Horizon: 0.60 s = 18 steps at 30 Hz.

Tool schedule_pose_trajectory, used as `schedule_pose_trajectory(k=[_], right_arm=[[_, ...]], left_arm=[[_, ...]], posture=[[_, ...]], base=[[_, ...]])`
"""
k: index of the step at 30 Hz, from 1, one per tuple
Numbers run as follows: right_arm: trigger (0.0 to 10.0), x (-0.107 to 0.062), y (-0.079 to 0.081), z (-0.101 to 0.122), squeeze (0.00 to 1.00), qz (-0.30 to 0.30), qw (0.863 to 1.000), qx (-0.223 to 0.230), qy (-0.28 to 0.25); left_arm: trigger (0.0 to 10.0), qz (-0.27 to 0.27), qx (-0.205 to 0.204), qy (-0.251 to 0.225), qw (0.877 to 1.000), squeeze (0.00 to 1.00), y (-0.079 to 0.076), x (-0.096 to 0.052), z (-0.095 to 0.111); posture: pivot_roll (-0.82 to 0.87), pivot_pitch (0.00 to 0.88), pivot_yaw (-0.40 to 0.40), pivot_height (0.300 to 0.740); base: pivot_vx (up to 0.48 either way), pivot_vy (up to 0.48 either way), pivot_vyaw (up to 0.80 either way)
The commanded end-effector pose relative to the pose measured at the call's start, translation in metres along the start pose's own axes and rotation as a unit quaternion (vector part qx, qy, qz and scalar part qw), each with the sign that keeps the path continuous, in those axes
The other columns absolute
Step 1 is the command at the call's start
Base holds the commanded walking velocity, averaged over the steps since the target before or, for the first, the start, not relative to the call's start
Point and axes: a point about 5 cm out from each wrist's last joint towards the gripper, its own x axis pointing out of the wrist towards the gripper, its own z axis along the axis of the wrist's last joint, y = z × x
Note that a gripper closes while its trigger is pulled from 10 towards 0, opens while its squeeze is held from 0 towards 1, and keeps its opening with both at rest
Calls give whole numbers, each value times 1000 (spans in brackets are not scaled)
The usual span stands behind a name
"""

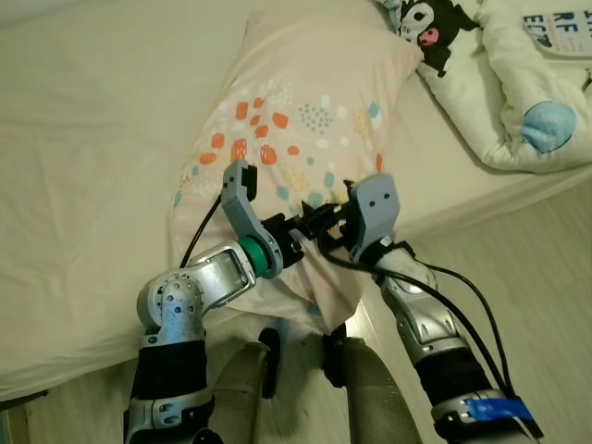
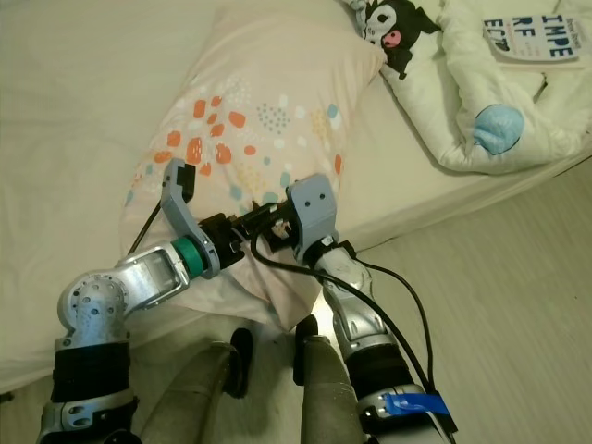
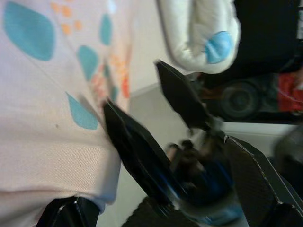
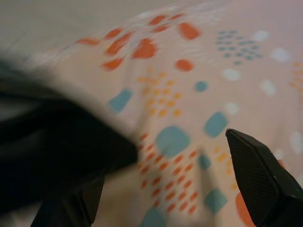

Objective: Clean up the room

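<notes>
Pillow (image 1: 305, 120) below both grippers' fingertips.

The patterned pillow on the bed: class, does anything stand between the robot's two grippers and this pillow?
Nothing visible does. Both the left gripper and the right gripper are already at the near end of the pillow, which overhangs the edge of the bed. The two grippers crowd each other there, fingers nearly meeting over the fabric.
</notes>
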Motion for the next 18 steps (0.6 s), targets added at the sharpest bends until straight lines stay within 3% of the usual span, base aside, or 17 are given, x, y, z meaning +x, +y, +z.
schedule_pose_trajectory(k=[1,9,12,15,18], right_arm=[[10000,-3,27,-17,0,74,996,-12,41],[10000,-9,54,-22,0,189,978,-50,72],[10000,-14,58,-20,0,210,974,-41,75],[10000,-32,62,-3,0,238,968,-46,67],[10000,-38,57,11,0,218,972,-71,48]], left_arm=[[10000,-2,-2,-4,1000,0,-2,-2,-1],[10000,1,0,-1,1000,0,-4,-1,-3],[10000,2,1,-1,1000,0,-4,-1,-4],[10000,2,4,0,1000,0,-4,2,-4],[10000,1,6,0,1000,0,-6,3,-4]], posture=[[-11,361,79,740],[-10,349,70,740],[-10,349,70,740],[-5,346,68,740],[-12,345,66,740]], base=[[0,0,0],[0,0,0],[0,0,0],[0,0,0],[0,0,0]])
